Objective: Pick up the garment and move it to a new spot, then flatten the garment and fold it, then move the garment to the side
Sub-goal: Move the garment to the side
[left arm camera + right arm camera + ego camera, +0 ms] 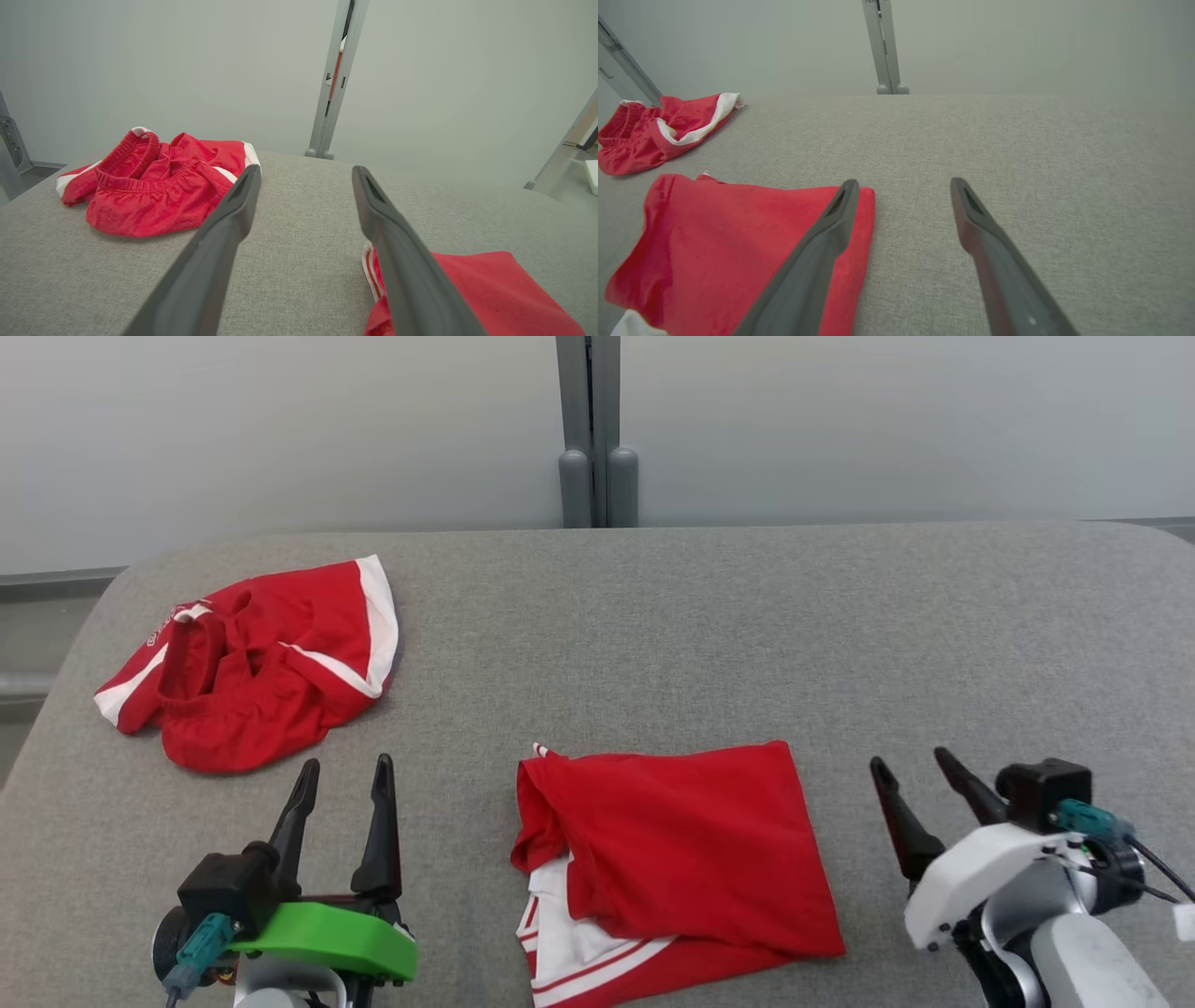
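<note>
A red garment (pixel 681 845) with white stripes lies folded flat at the near middle of the grey table (pixel 747 635); it also appears in the left wrist view (pixel 490 289) and the right wrist view (pixel 728 242). Another red garment (pixel 261 663) with white trim lies crumpled at the far left (pixel 154 191) (pixel 654 130). My left gripper (pixel 346 762) (pixel 304 169) hovers open to the left of the folded one, holding nothing. On the other side of that garment my right gripper (pixel 908 756) (pixel 904 181) stands open and holds nothing.
A grey post (pixel 597 429) rises behind the table's far edge against a pale wall. The table's left edge (pixel 56 691) runs close to the crumpled garment. Bare grey cloth stretches across the table's middle and right.
</note>
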Available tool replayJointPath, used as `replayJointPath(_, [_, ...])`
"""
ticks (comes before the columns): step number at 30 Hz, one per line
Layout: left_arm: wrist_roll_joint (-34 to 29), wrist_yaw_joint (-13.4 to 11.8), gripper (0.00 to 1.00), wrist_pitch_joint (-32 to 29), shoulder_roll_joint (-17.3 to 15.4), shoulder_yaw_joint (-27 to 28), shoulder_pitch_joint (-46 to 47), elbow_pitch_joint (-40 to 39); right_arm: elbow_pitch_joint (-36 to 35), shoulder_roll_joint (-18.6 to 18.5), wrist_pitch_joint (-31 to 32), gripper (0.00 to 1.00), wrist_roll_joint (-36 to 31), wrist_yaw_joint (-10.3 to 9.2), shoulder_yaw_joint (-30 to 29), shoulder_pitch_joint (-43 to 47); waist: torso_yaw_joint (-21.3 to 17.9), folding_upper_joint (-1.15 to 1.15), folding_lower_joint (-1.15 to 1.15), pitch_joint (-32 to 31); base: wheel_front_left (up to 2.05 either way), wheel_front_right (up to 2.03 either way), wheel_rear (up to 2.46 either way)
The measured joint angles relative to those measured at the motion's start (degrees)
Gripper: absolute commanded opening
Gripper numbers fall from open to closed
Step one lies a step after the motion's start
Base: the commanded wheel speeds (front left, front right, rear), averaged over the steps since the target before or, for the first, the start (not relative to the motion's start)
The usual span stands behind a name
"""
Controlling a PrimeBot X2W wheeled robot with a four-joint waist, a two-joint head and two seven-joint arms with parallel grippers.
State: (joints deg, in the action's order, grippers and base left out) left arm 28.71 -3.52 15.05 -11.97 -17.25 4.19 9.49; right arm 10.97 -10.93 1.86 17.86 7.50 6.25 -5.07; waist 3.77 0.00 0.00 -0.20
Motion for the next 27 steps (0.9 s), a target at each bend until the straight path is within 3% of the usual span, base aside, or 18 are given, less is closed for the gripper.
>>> replayJointPath(9, [-0.6, 0.7, 1.0, 0.0, 1.0, -0.1, 1.5, 0.9, 13.4, 1.9, 7.3, 1.0, 6.9, 0.0, 4.2, -6.4, 2.5, 0.0, 0.0, 2.0, 0.0, 0.0, 0.0])
replayJointPath(18, [-1.1, 1.4, 1.0, 0.0, 1.6, -0.2, 2.7, 1.8, 23.5, 4.5, 8.8, 1.0, 13.2, -0.01, 4.7, -10.4, 5.0, 0.0, 0.0, 4.3, 0.0, 0.0, 0.0])
replayJointPath(19, [-1.1, 1.4, 1.0, 0.0, 1.6, -0.2, 2.7, 1.9, 23.8, 4.5, 8.8, 0.83, 13.8, -0.01, 5.0, -10.6, 5.2, 0.0, 0.0, 4.5, 0.0, 0.0, 0.0])
replayJointPath(20, [-1.2, 1.5, 1.0, 0.0, 1.6, -0.2, 2.7, 1.9, 24.3, 4.3, 8.9, 0.47, 14.3, -0.01, 5.6, -10.9, 5.3, 0.0, 0.0, 4.6, 0.0, 0.0, 0.0])
replayJointPath(21, [-1.2, 1.5, 1.0, 0.0, 1.7, -0.1, 2.8, 2.0, 24.4, 4.1, 8.6, 0.0, 14.7, 0.0, 6.2, -11.2, 5.4, 0.0, 0.0, 4.7, 0.0, 0.0, 0.0])
replayJointPath(27, [-1.6, 1.6, 1.0, 0.0, 1.8, 0.2, 2.8, 1.9, 23.7, 2.1, 4.3, 0.0, 17.5, 0.03, 8.5, -13.5, 3.9, 0.0, 0.0, 4.5, 0.0, 0.0, 0.0])
